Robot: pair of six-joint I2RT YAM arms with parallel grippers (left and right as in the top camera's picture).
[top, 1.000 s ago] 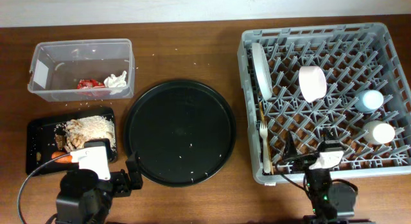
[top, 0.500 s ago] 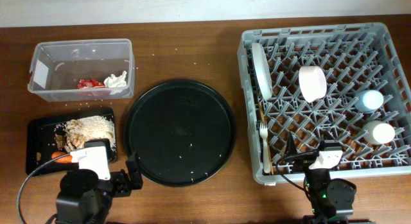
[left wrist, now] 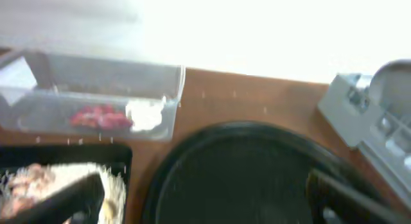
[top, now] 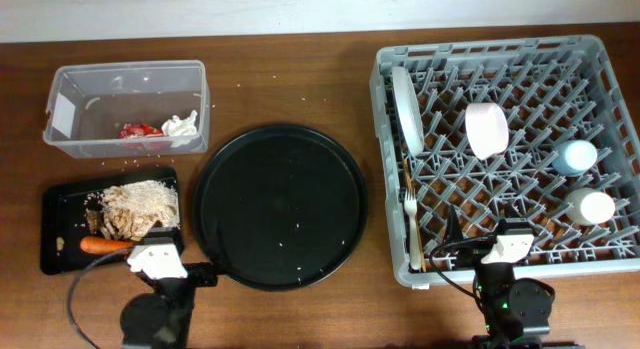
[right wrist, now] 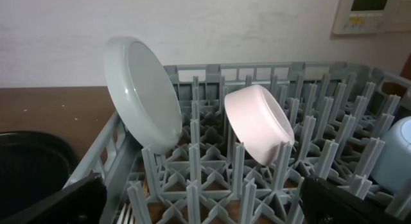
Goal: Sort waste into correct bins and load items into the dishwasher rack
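The clear tub (top: 125, 71) holds the red wrapper (top: 140, 130) and white tissue (top: 181, 125). The black tray (top: 62, 214) holds beige scraps (top: 140, 204), a brown lump (top: 93, 220) and the orange carrot (top: 103, 245). The grey rack (top: 500, 47) holds the grey plate (top: 405, 109), pink bowl (top: 487, 129), blue cup (top: 576, 156), white cup (top: 590, 206), fork (top: 413, 229) and chopstick (top: 406, 184). My left gripper (left wrist: 205, 208) is open and empty at the table's front, by the black tray. My right gripper (right wrist: 202, 205) is open and empty over the rack's front edge.
A large round black tray (top: 280, 204) with a few crumbs lies between the bins and the rack. Crumbs are scattered on the wooden table near the tub. The rack's upright pegs (right wrist: 237, 153) stand right in front of the right gripper.
My left arm has moved lower, uncovering the carrot on the black tray. The right arm has not moved.
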